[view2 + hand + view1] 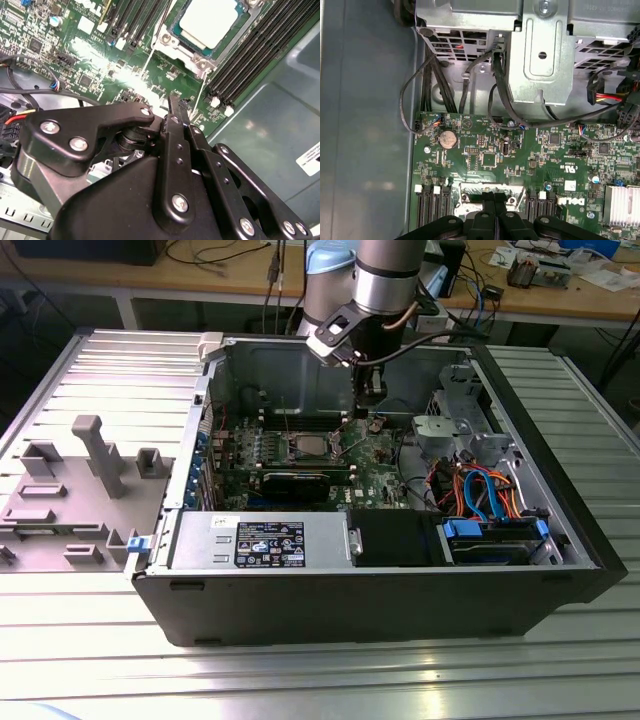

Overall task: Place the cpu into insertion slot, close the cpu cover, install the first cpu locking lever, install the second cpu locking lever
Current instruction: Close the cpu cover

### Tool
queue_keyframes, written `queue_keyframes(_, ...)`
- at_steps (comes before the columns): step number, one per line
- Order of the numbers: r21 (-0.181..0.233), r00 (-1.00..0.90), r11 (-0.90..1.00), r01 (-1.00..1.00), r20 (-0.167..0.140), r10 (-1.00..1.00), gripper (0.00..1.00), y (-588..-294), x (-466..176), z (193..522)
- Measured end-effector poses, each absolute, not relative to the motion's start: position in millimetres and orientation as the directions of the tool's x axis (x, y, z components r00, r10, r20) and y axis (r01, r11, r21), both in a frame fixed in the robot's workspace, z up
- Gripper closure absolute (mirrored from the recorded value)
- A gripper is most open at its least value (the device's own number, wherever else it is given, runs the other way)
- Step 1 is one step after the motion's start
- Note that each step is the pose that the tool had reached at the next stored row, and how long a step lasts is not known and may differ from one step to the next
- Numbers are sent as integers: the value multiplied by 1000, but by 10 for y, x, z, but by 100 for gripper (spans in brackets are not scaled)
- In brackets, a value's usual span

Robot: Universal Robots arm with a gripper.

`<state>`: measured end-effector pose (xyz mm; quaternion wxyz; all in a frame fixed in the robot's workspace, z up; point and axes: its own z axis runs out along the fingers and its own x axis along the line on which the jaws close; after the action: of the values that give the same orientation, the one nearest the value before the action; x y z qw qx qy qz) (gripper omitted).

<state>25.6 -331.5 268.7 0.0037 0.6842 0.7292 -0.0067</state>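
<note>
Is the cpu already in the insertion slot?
Yes, in the second wrist view the cpu lies flat inside the insertion slot, apart from the gripper.

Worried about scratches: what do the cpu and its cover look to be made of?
The cpu looks faced in matte pale grey metal: an even, dull sheen with no glare. The cover around it looks like bare bright sheet steel, probably stamped: it glints and has punched holes.

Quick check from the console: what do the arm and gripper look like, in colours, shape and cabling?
The arm is a silver-grey tube with a pale blue joint cap, and a black cable loops at its black wrist. The gripper is matte black, built of linked bars studded with silver screw heads.
</note>
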Motion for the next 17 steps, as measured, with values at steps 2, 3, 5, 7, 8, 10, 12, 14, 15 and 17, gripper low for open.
queue_keyframes(2, -10, -64, 64, 998, -14, 998, 89, -3297, 552, 2540)
queue_keyframes(3, -17, -64, 64, 998, -14, 998, 89, -3313, 551, 2448)
queue_keyframes(5, -17, -64, 64, 998, -12, 998, 89, -3313, 524, 2447)
queue_keyframes(7, -17, -64, 64, 998, -11, 998, 89, -3313, 497, 2447)
queue_keyframes(8, -17, -64, 64, 998, -11, 998, 89, -3313, 495, 2446)
queue_keyframes(10, -17, -64, 64, 998, -11, 998, 89, -3312, 493, 2447)
queue_keyframes(12, -17, -64, 64, 998, -11, 998, 89, -3312, 491, 2447)
queue_keyframes(14, -17, -64, 64, 998, -11, 998, 89, -3313, 482, 2447)
queue_keyframes(15, -17, -64, 64, 998, -11, 998, 89, -3313, 481, 2447)
queue_keyframes(17, -17, -64, 64, 998, -11, 998, 89, -3312, 478, 2446)
